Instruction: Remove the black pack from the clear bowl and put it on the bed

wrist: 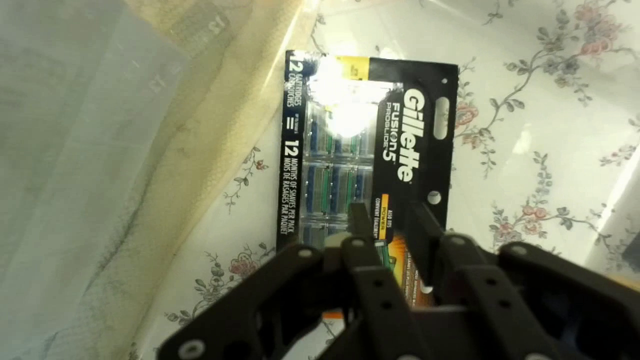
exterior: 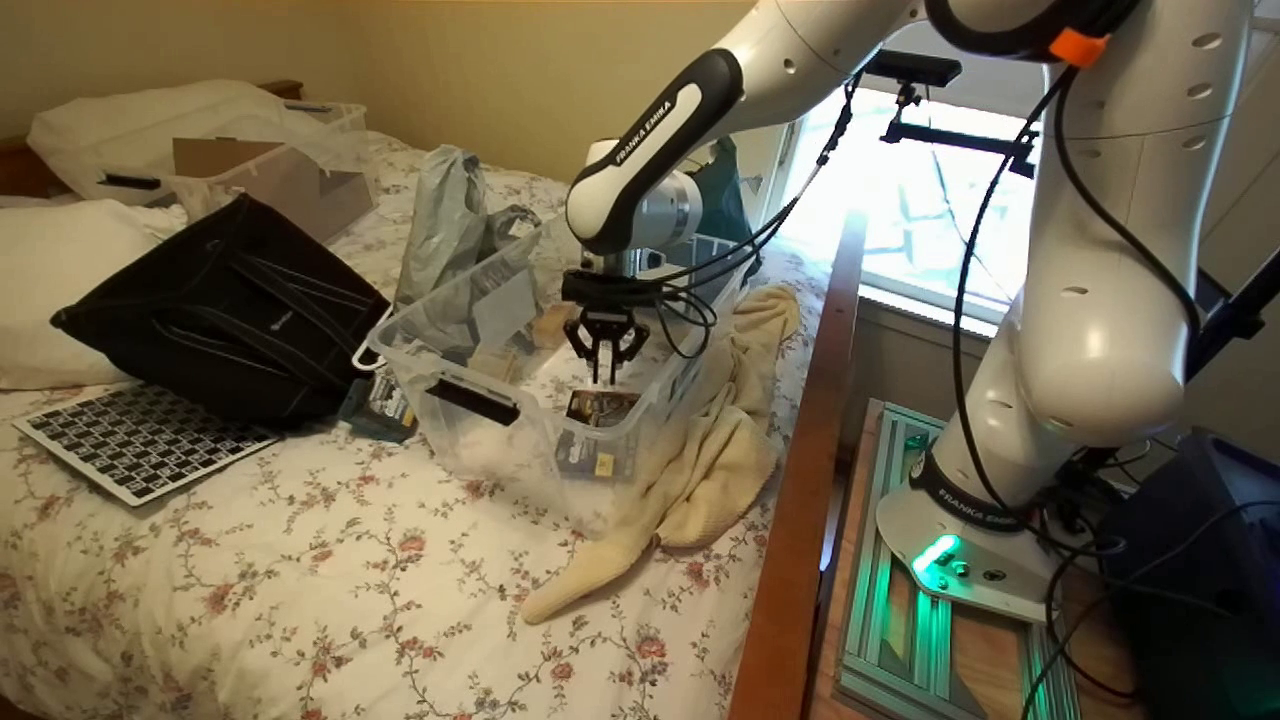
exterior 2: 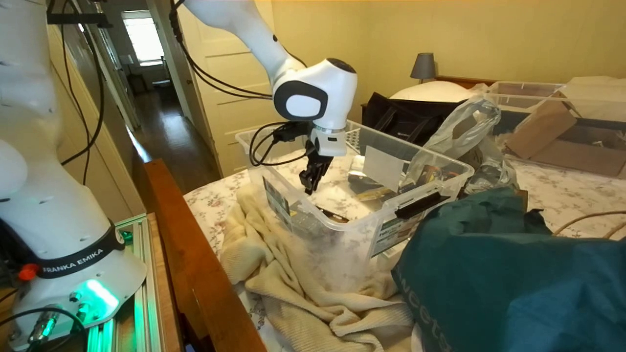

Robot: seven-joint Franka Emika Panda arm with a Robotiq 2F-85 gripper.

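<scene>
The black pack [wrist: 415,135] is a Gillette cartridge pack lying on the floor of the clear bowl. It shows partly in both exterior views [exterior: 603,407] [exterior 2: 332,214]. The clear bowl [exterior: 500,450] is a large see-through tub standing on the bed [exterior: 400,590]; it also shows in an exterior view [exterior 2: 342,249]. My gripper [exterior: 604,378] points down inside the tub, above the pack, its fingers parted by a narrow gap with nothing between them. In the wrist view the gripper [wrist: 390,206] hides the pack's lower part.
A cream blanket [exterior: 720,450] lies along the tub beside the wooden bed rail [exterior: 810,500]. A black bag [exterior: 255,300], a checkered board [exterior: 150,440], a grey plastic bag [exterior: 440,220] and a teal bag [exterior 2: 513,274] surround the tub. Other items lie inside the tub.
</scene>
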